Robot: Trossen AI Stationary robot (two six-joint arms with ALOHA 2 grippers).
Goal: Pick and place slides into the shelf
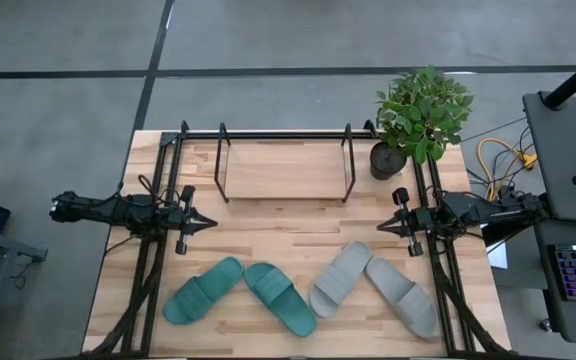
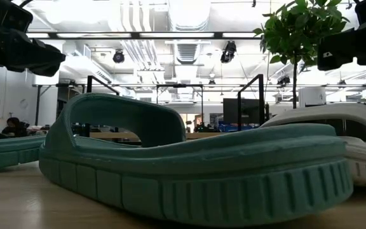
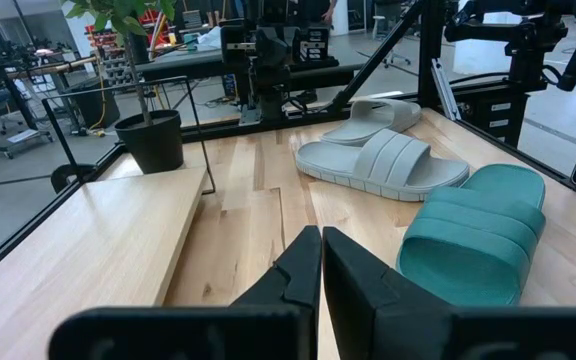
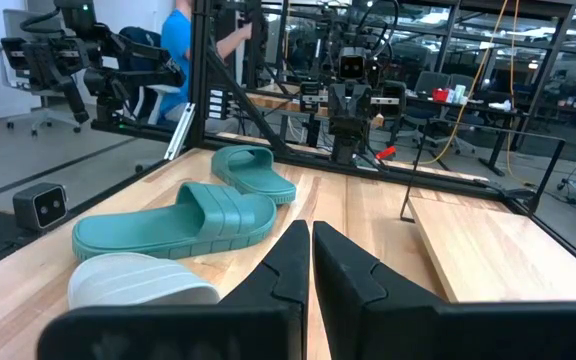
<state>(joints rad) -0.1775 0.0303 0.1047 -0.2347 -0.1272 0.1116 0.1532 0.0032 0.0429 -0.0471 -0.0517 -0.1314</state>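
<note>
Four slides (image 1: 298, 292) lie along the table's (image 1: 268, 240) front edge; the shelf (image 1: 286, 165) at the back edge holds none. Left gripper (image 1: 211, 223) and right gripper (image 1: 382, 227) hover pinched closed, empty. Open wide first, then descend squarely over a strap.

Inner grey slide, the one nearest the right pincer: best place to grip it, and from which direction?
Take the inner grey slide by its wide strap, coming straight down from above with the right pincer, one finger under the arch. It lies flat, sole down, strap raised clear of the footbed, and its heel nearly touches the outer grey slide, so side access there is tight.
</note>
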